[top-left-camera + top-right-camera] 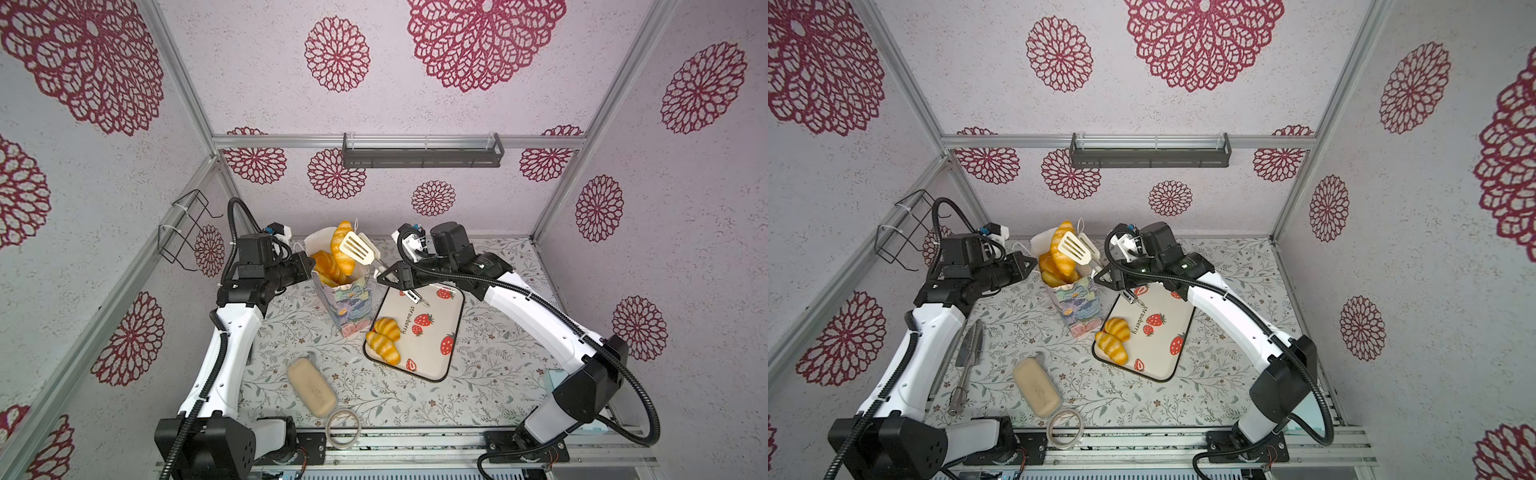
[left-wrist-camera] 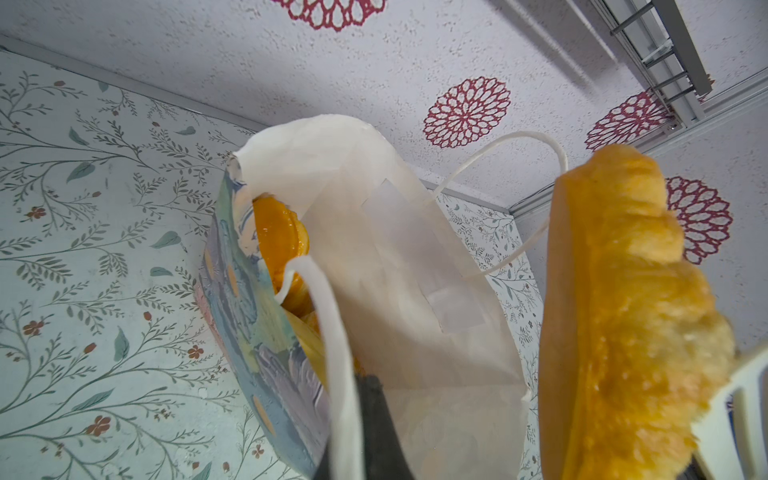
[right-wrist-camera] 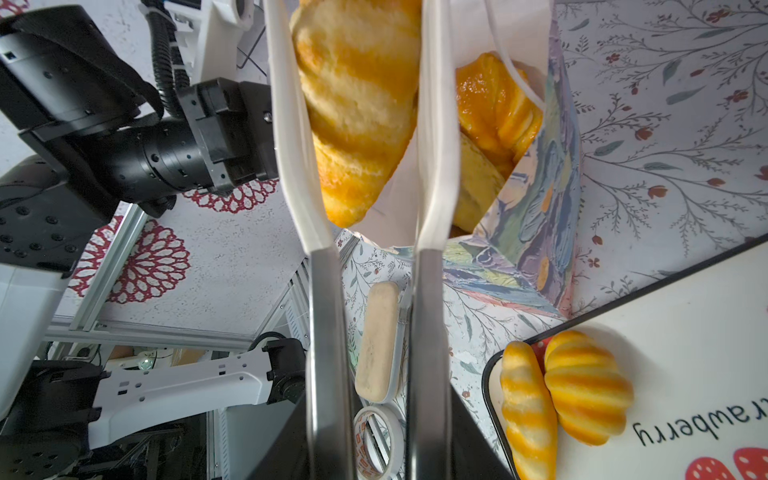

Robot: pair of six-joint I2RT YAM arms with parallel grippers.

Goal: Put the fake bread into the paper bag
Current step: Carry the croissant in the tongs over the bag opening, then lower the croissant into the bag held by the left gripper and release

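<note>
Nearest, a beige block lies on the desk, and two croissants sit touching in the strawberry tray's near-left corner, just right of the upright paper bag. At the bag's left rim the left gripper is clamped on a cord handle, with several pastries inside. Farther back, the right gripper squeezes white tongs pinching one croissant, steeply tilted at the bag's mouth.

Left hand shut; right hand clamped.
</note>
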